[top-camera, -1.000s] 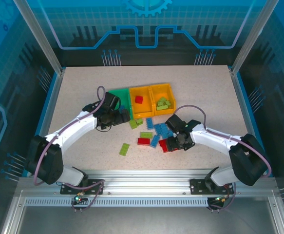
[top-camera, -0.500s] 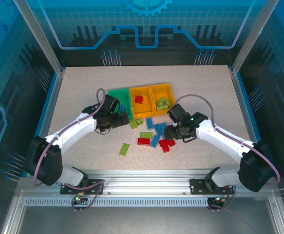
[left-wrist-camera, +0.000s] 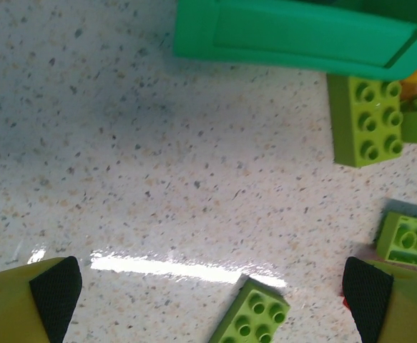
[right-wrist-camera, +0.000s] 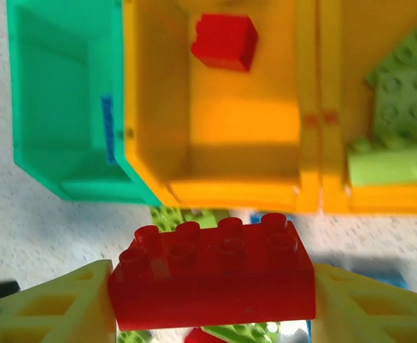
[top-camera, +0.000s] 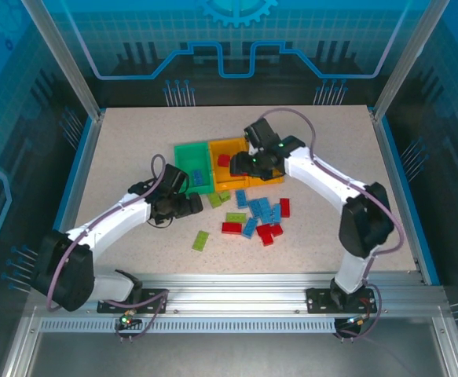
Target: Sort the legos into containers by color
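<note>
My right gripper (top-camera: pixel 241 162) hangs over the near edge of the middle orange bin (top-camera: pixel 233 146), shut on a red brick (right-wrist-camera: pixel 212 275) held by its ends. Inside that bin lies one red brick (right-wrist-camera: pixel 224 41). Lime bricks (right-wrist-camera: pixel 398 93) sit in the right orange bin (right-wrist-camera: pixel 337 43). The green bin (top-camera: pixel 188 155) stands at the left of the row. My left gripper (left-wrist-camera: pixel 212 293) is open, low over the table near the green bin's front wall (left-wrist-camera: pixel 294 36). Nothing lies between its fingers.
Loose bricks lie on the table in front of the bins: several blue ones (top-camera: pixel 264 209), red ones (top-camera: pixel 231 228) (top-camera: pixel 284 207), and lime ones (top-camera: pixel 201 240) (left-wrist-camera: pixel 365 118). Bare tabletop (top-camera: pixel 126 149) lies to the left and far side of the bins.
My right arm lifted a red brick out of the loose pile and carried it away from me to the middle orange bin. My left gripper drew back a little from the green bin.
</note>
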`<state>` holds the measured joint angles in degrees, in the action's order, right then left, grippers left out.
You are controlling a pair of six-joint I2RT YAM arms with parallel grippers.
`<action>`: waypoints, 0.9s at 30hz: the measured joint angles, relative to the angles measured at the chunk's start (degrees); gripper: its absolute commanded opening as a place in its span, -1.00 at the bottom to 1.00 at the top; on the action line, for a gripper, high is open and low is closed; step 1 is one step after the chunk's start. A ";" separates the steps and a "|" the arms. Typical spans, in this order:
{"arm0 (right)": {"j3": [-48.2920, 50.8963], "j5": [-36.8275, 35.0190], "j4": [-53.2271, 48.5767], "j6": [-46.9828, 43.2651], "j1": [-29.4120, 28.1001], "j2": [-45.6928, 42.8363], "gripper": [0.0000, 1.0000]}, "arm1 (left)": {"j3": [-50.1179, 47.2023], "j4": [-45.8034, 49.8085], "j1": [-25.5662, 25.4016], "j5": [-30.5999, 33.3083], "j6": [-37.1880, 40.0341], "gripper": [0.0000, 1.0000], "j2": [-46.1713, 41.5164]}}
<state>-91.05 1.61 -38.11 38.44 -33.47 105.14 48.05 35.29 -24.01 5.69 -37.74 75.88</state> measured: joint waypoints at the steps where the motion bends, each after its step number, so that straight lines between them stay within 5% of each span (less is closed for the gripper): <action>1: -1.75 0.07 -0.13 0.33 0.02 1.53 0.21 | -0.46 0.00 -0.13 0.00 -0.15 0.97 -0.33; 9: -14.08 -0.09 -3.89 2.58 0.11 13.35 0.30 | -3.48 -0.11 -2.25 -0.02 -2.67 0.97 -2.67; 14: -18.34 -0.72 -5.79 3.82 0.11 17.29 0.64 | -3.67 -0.24 -5.07 0.00 -4.00 0.97 -2.73; 27: -17.62 -0.94 -6.80 0.42 -1.25 15.61 0.79 | 0.31 -0.92 -18.47 1.07 -7.32 0.95 2.78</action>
<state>-108.66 0.67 -44.91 38.85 -34.72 120.75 48.36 34.37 -42.48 6.76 -45.06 78.65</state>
